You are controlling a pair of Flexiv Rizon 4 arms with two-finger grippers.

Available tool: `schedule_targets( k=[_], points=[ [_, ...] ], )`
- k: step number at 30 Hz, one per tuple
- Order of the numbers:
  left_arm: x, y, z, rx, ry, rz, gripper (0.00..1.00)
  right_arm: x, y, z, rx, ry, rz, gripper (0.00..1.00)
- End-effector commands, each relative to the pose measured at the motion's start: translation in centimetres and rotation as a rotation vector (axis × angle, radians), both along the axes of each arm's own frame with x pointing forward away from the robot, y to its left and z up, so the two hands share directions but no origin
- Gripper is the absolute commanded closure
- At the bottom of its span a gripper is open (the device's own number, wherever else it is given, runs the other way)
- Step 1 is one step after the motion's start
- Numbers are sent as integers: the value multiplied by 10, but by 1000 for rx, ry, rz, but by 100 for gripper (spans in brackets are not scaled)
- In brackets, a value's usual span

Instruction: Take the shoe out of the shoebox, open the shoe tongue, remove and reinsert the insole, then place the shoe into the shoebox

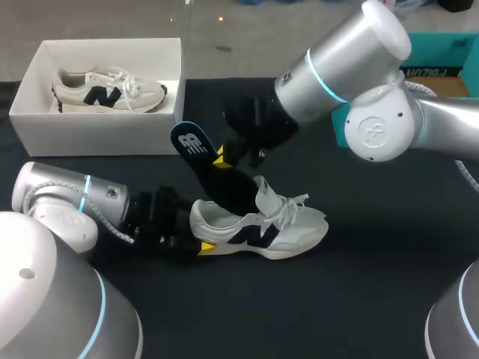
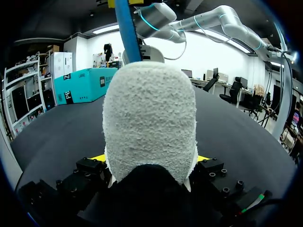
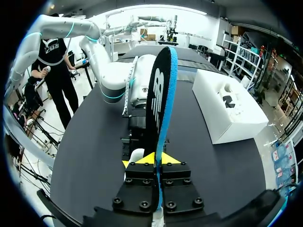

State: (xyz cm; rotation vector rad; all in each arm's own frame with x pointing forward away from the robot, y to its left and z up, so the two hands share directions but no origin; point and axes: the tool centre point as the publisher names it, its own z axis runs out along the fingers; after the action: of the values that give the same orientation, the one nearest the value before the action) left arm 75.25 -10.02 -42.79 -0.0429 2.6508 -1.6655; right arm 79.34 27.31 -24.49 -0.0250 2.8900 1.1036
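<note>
Only the head view shows the insole (image 1: 194, 142) entering the shoe (image 1: 292, 228). The left fingers (image 2: 97, 158) clamp the shoe's heel, and the right fingers (image 3: 144, 160) pinch the insole.

We are in a robotics lab: our left arm (image 1: 67, 202) and right arm (image 1: 352, 67), silver with lit blue rings, hang over a black table (image 1: 337, 299), a white shoebox (image 1: 97, 134) at ten o'clock.

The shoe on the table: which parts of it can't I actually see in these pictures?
- Head view: the inside of the shoe and the insole's lower end, hidden by the tongue and the insole itself. How deep it sits is unclear.
- Left wrist view: toe and laces, hidden behind the heel held in the left gripper.
- Right wrist view: nearly all of the shoe, hidden by the insole and the right gripper.
</note>
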Motion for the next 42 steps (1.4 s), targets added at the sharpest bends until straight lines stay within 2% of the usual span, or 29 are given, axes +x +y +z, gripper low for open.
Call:
schedule_targets(
  k=[1,5,7,11,15,19,24,26,42],
  points=[
    [0,0,0,1,0,0,100,0,1,-1,1,-2,-1,100],
    [0,0,0,1,0,0,100,0,1,-1,1,-2,-1,100],
    [0,0,0,1,0,0,100,9,-4,12,45,10,-38,100],
    [0,0,0,1,0,0,100,21,-14,49,162,122,-108,100],
    [0,0,0,1,0,0,100,23,-22,83,204,256,-118,100],
    [0,0,0,1,0,0,100,24,-37,114,279,346,-129,100],
    [0,0,0,1,0,0,100,25,-61,142,358,394,-143,100],
    [0,0,0,1,0,0,100,28,-73,148,398,370,-128,100],
    [0,0,0,1,0,0,100,28,-73,148,398,370,-128,100]
  ],
)
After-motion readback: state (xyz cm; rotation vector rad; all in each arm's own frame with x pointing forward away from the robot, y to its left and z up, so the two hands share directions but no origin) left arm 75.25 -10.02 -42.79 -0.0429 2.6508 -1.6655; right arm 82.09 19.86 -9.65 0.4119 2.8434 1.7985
